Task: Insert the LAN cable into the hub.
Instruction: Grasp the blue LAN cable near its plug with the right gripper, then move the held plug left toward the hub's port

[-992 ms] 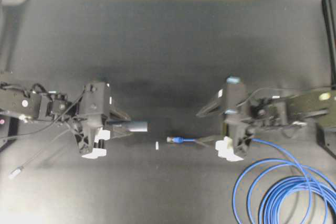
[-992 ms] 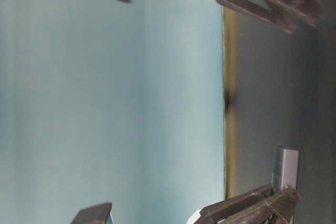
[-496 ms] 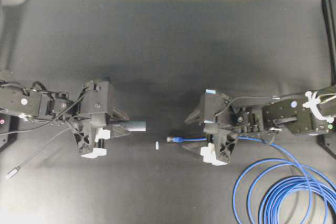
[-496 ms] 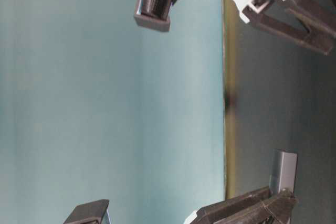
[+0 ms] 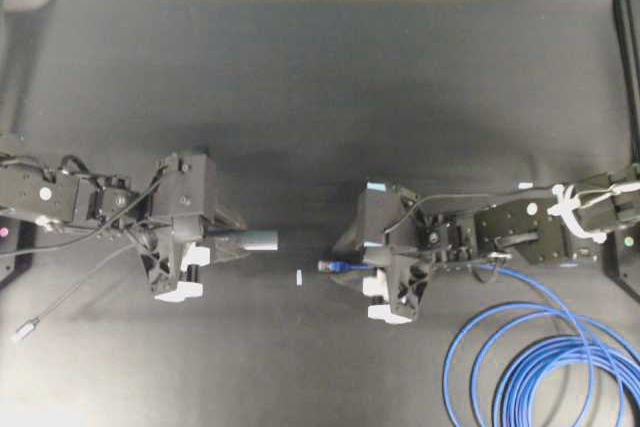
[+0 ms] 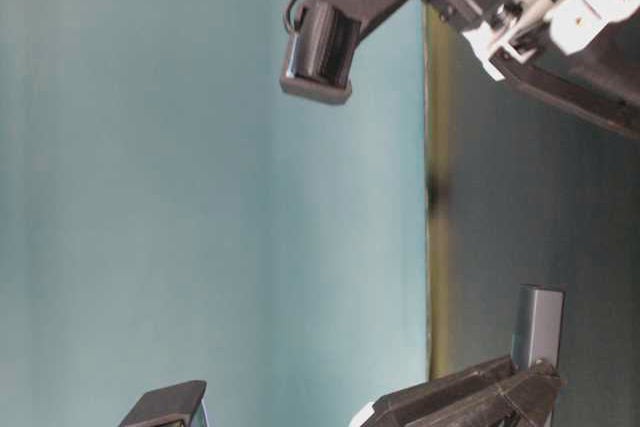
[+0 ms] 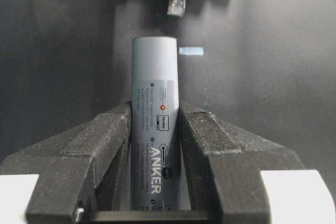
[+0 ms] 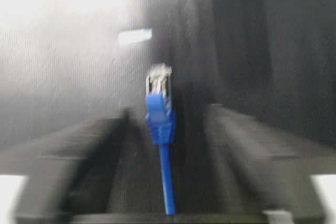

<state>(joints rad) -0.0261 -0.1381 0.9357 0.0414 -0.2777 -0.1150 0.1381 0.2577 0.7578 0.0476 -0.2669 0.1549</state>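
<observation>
My left gripper is shut on the hub, a dark-grey bar pointing right; in the left wrist view the fingers clamp the hub. The LAN cable's plug lies on the mat just right of the hub's free end and points at it. It also shows in the left wrist view. My right gripper is open, its jaws either side of the plug's blue boot without touching it. That view is blurred.
The cable's loose blue loops lie at the front right. The hub's grey lead ends in a silver plug at the front left. A small white mark sits on the mat between hub and plug.
My right arm has moved left along the cable, and its open jaws now straddle the plug. The left gripper and the hub have hardly moved.
</observation>
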